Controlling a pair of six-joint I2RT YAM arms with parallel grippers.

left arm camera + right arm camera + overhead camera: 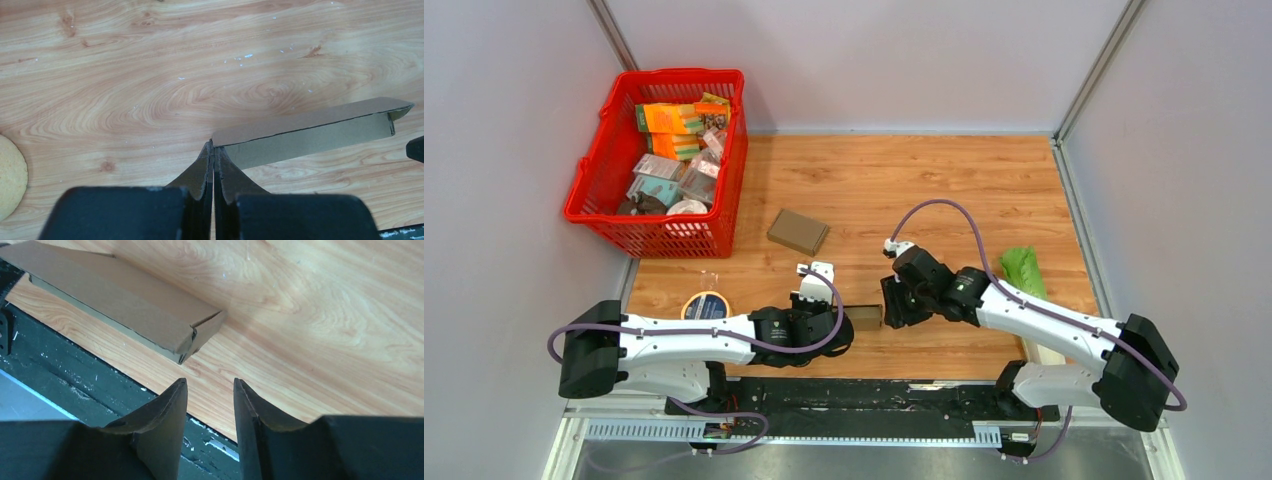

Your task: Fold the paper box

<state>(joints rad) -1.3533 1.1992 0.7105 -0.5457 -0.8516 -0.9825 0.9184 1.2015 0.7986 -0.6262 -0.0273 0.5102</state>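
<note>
While my left pincer (pixel 212 146), pressed together, touches the paper box (pixel 310 131) end, my right pincer (pixel 210 385), spread and empty, must next tuck the end flap (pixel 206 329)

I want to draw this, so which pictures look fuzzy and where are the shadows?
Left wrist view: the flat brown cardboard box and the grain of the wooden table are sharp, the black left gripper close to the lens looks soft. Right wrist view: the box casts a dark shadow on the wood beside its end. Top view: even light, faint shadows under the arms.
</note>
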